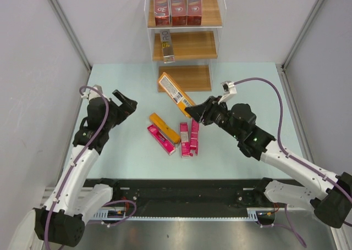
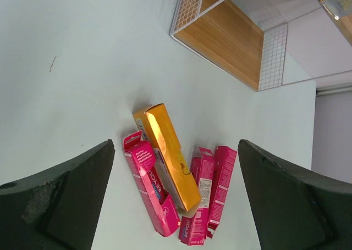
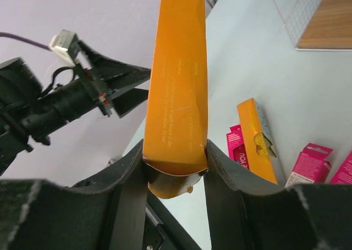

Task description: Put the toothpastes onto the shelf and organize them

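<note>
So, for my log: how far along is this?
Done: three red cartons on the shelf's top board, a grey carton on the middle. In hand: right end effector grips an orange carton. Left: a second orange carton and three pink cartons on the table.

The left arm [image 1: 77,170] rises from its base at the near left corner and leans forward, elbow bent, wrist turned inward toward the middle. The left gripper [image 1: 125,103] has its jaws spread wide with nothing between them. The right arm [image 1: 291,165] reaches from the near right corner in a long, low line toward the centre. The right gripper [image 1: 193,111] points left and away, its fingers [image 3: 126,195] pressed against both sides of an orange carton [image 3: 179,96] at one end.
</note>
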You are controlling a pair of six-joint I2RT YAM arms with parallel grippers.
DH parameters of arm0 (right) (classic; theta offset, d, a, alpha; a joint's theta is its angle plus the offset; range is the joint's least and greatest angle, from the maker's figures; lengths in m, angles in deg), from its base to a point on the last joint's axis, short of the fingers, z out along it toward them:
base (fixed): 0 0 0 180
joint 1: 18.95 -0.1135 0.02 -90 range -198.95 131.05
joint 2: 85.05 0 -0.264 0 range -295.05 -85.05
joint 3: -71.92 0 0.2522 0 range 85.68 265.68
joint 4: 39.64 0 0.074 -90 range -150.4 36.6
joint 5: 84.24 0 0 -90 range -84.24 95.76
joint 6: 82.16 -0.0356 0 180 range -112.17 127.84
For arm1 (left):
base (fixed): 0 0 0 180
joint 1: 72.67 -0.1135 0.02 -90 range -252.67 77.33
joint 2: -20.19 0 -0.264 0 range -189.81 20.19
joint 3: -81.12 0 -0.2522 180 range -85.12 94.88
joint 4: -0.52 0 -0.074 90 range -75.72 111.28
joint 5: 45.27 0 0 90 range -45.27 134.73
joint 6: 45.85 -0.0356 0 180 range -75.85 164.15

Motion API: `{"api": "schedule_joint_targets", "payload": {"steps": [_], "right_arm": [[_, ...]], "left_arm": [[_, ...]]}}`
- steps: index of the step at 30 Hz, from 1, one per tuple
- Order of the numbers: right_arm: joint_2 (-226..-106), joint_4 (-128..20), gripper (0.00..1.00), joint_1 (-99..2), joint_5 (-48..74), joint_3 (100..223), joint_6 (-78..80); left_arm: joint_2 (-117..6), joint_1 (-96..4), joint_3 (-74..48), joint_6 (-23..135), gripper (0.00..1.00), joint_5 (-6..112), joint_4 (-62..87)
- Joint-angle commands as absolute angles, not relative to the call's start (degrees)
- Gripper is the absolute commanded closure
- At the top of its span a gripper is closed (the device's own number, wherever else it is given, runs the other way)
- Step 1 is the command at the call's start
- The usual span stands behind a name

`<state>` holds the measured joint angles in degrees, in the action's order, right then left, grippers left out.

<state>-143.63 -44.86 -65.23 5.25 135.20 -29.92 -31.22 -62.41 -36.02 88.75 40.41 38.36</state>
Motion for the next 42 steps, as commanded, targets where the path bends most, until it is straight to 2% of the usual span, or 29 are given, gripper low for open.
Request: {"api": "schedule_joint_targets", "payload": {"steps": [1, 7, 18, 25, 33, 42], "right_arm": [[-145.8, -38.9, 0.8, -61.8, 8.4, 135.9, -31.3], [-151.3, -29.7, 0.81, -54.4, 13.0, 136.1, -34.4], [-165.7, -14.0, 0.82, -44.1, 20.0, 144.7, -44.1], [-171.0, -13.1, 0.82, -42.3, 16.1, 150.7, -44.3], [-183.4, -13.1, 0.82, -42.9, 13.6, 159.1, -47.6], [-190.7, -11.8, 0.82, -45.9, 2.8, 164.9, -51.6]], "left_arm": [[-28.2, -62.4, -35.4, 86.1, 0.0, 39.9, 36.9], [-26.7, -62.3, -35.6, 84.9, 0.0, 41.6, 35.6], [-25.8, -62.3, -34.3, 83.1, 0.0, 44.0, 37.2], [-26.2, -62.3, -34.9, 82.8, 0.0, 44.2, 36.7], [-26.9, -62.3, -35.5, 82.5, 0.0, 45.9, 36.3], [-25.9, -62.4, -37.0, 81.9, 0.0, 45.7, 37.3]]}}
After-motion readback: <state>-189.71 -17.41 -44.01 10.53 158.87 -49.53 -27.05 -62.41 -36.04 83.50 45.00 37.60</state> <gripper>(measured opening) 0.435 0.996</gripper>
